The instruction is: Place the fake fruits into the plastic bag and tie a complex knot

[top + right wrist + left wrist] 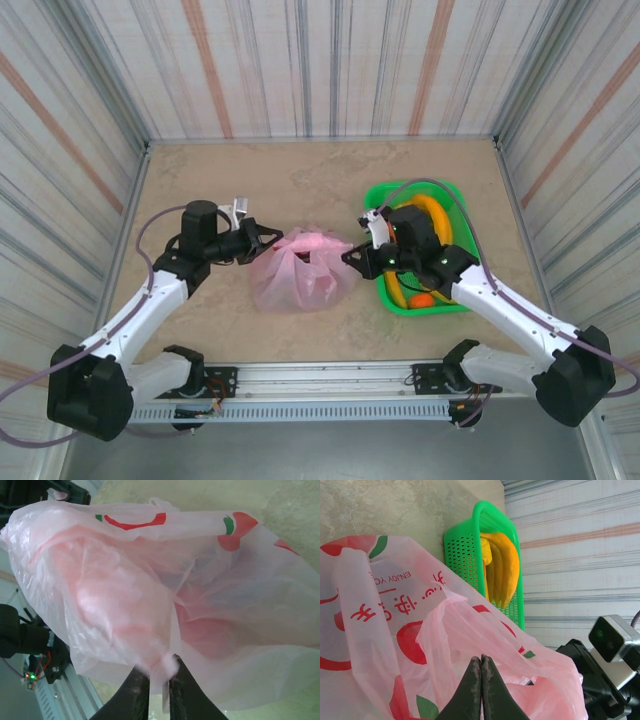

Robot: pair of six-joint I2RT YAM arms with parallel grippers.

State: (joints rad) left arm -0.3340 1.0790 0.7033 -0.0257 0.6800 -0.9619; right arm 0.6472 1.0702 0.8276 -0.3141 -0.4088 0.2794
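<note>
Two hands are flanking the bag. The left hand (481, 657) is pressing its fingers tight together against the pink film, and I cannot tell whether a fold is caught between them. The right hand (159, 674) is holding its fingers slightly apart with a tuft of film between them; whether it is gripping or letting go is unclear. The bag (300, 270) is held up between the two hands. Bananas (500, 565) and an orange ball (422, 299) are sitting in the green basket (375, 192) beside the right hand, so readying the bag for loading seems the step in hand. Doing it well probably means gripping opposite rims firmly, drawing them gently apart until the mouth is gaping upward, and anchoring one side while fruit is crossing over.
</note>
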